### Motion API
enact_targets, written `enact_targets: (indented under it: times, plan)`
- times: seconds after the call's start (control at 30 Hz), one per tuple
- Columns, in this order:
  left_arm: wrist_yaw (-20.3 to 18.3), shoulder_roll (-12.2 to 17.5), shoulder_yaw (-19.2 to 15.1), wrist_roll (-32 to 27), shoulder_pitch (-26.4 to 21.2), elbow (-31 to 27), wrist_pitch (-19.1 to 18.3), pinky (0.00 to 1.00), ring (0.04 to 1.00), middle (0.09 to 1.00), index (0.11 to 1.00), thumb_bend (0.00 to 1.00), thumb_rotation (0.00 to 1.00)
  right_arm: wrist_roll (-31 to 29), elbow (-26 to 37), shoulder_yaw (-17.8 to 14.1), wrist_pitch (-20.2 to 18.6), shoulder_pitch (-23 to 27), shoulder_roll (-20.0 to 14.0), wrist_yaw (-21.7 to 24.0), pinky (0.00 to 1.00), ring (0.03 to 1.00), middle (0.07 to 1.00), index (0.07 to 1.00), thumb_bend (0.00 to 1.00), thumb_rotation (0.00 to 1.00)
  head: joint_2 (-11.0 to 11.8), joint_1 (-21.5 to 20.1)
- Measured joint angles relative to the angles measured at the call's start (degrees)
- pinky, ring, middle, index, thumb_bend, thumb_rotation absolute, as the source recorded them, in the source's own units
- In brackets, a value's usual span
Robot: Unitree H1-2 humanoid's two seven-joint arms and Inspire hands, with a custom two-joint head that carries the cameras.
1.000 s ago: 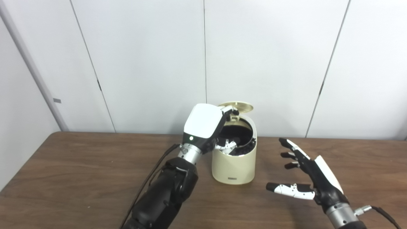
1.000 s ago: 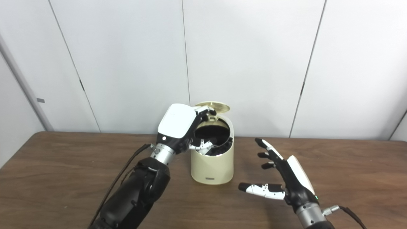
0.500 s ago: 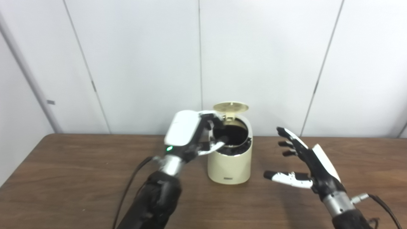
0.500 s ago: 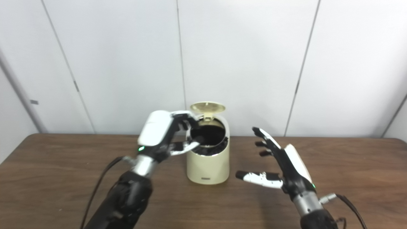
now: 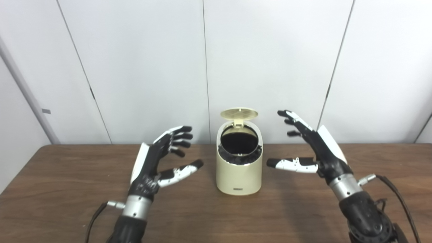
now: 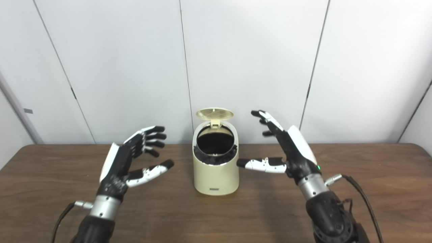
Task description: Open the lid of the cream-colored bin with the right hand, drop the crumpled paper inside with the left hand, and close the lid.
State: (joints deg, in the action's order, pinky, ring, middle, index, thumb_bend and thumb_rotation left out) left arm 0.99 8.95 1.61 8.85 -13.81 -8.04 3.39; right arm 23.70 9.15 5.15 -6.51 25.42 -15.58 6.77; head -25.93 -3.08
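The cream-colored bin stood near the middle of the wooden table, its round lid tipped up and back on the far side, the dark mouth open toward the camera. No crumpled paper showed on the table or in either hand; whether it lay inside the dark bin could not be told.

The left hand hung to the left of the bin, apart from it, fingers spread and holding nothing. The right hand stood to the right of the bin, also spread and empty, its fingertips raised to about the lid's height and its thumb pointing toward the bin's side without touching it.

The step in hand looked like closing the lid. To do it well, the right hand would need to reach over the raised lid from the far side and press it down and forward along the hinge, gently, since the light bin could slide or tip. The left hand should keep clear of the mouth.
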Motion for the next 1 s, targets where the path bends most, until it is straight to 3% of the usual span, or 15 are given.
enact_targets:
  times: [0.2,0.4,0.57,0.8,1.0]
  plan:
    - [-1.6,0.3,-1.0,-1.5,3.9,-0.1,-0.1,0.57,0.684,0.735,0.786,0.70,0.14,2.0,-1.0,2.3,0.0,4.4,-1.9,2.1,0.66,0.808,0.868,0.850,0.78,0.49,0.2,0.0]
    - [-2.0,0.4,-1.1,-1.9,6.2,-0.1,-0.1,0.56,0.676,0.733,0.784,0.70,0.14,2.3,-2.0,4.0,-0.3,9.1,-2.2,5.4,0.69,0.833,0.887,0.848,0.71,0.48,0.4,0.1]
    - [-2.1,0.1,-0.7,-1.9,8.3,-0.1,-0.1,0.57,0.682,0.738,0.784,0.71,0.14,4.3,-2.0,5.3,-4.2,12.2,-3.1,9.3,0.71,0.861,0.899,0.869,0.66,0.53,0.3,0.2]
    - [-2.1,-0.5,0.0,-0.8,9.6,0.0,-0.1,0.58,0.680,0.738,0.782,0.69,0.13,6.5,-3.8,6.2,-4.8,13.7,-3.9,10.7,0.68,0.861,0.886,0.857,0.68,0.57,0.4,0.7]
    - [-2.1,-0.7,0.3,-0.5,10.5,0.0,-0.1,0.58,0.677,0.730,0.776,0.70,0.11,9.9,-4.5,8.1,-4.6,14.5,-4.3,11.0,0.72,0.882,0.889,0.868,0.69,0.64,0.4,0.8]
